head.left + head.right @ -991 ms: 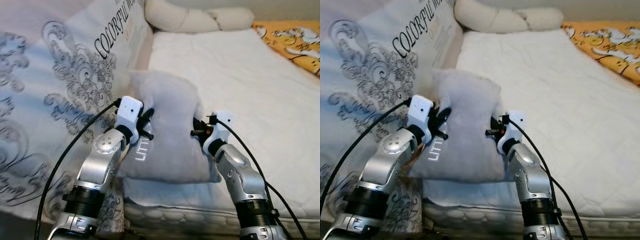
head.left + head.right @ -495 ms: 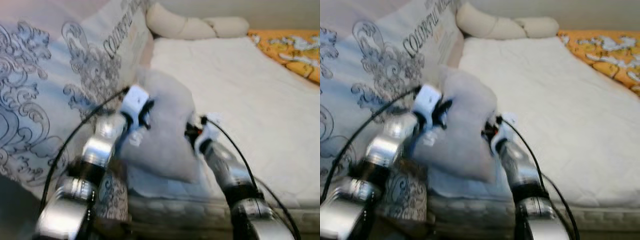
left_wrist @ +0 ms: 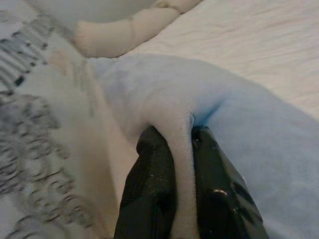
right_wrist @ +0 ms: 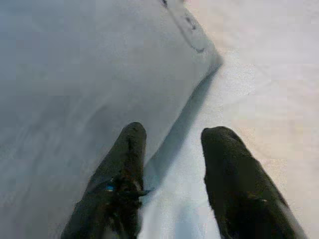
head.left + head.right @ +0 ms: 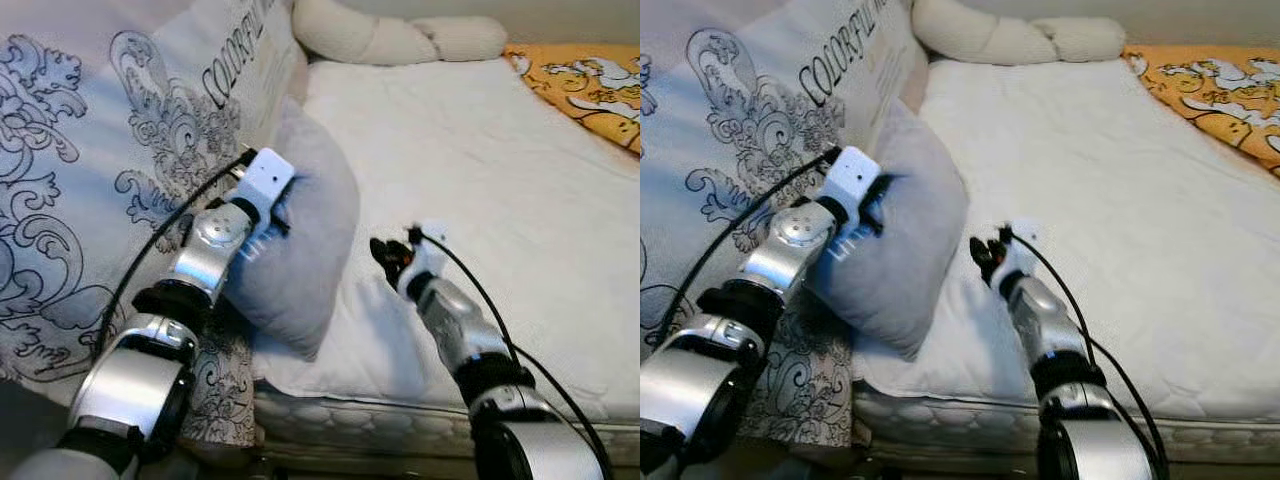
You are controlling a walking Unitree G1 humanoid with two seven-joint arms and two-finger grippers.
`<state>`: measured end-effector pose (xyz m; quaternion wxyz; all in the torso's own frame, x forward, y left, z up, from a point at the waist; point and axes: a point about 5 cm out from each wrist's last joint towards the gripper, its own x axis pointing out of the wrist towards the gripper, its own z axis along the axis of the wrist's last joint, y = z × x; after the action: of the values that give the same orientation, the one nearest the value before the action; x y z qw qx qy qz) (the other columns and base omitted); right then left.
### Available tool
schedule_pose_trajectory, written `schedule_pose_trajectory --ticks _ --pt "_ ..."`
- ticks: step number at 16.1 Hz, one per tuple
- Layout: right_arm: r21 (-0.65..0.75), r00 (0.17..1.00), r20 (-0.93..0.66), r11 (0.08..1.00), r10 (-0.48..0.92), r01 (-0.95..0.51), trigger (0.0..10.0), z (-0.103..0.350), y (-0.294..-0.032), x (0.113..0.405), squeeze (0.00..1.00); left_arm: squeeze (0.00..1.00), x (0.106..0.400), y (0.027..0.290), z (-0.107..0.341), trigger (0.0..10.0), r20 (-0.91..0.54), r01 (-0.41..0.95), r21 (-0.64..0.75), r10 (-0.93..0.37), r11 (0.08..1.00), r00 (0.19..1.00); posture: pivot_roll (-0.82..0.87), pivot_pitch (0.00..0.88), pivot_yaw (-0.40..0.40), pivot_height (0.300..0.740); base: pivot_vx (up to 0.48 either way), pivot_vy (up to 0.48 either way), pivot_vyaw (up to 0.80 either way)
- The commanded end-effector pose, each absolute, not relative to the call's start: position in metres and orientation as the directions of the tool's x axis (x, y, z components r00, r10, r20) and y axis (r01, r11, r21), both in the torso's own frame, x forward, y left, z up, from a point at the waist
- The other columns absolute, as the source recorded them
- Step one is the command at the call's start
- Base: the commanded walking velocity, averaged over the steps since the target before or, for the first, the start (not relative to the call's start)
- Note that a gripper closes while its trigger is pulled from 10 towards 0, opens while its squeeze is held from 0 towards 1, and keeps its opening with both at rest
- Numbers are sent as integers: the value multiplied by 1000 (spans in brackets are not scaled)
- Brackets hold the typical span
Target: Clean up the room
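Plainly the grey pillow (image 5: 305, 240) is soft, light and floppy, so a pinched fold near an edge looks the best hold. Nearest, the right gripper (image 4: 169, 174) hovers over the white bed (image 5: 500, 170) with jaws spread and empty, the pillow just beside them. Farther, the left gripper (image 3: 174, 164) has its jaws clenched on a pillow fold, propping it against the patterned bedding (image 5: 110, 150).
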<state>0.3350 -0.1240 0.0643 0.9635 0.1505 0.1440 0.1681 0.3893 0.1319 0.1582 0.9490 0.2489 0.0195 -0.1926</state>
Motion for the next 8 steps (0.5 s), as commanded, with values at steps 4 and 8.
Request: schedule_pose_trajectory --ticks 4,8 --pt "307 846 -89 823 525 -478 10000 80 -133 310 1000 0 395 156 160 10000 -97 227 553 -209 802 973 -80 0 71 740 0 0 0" --pt "229 803 -40 787 595 -572 10000 98 -142 296 1000 0 395 169 159 10000 -58 138 560 -128 817 990 -86 0 76 740 0 0 0"
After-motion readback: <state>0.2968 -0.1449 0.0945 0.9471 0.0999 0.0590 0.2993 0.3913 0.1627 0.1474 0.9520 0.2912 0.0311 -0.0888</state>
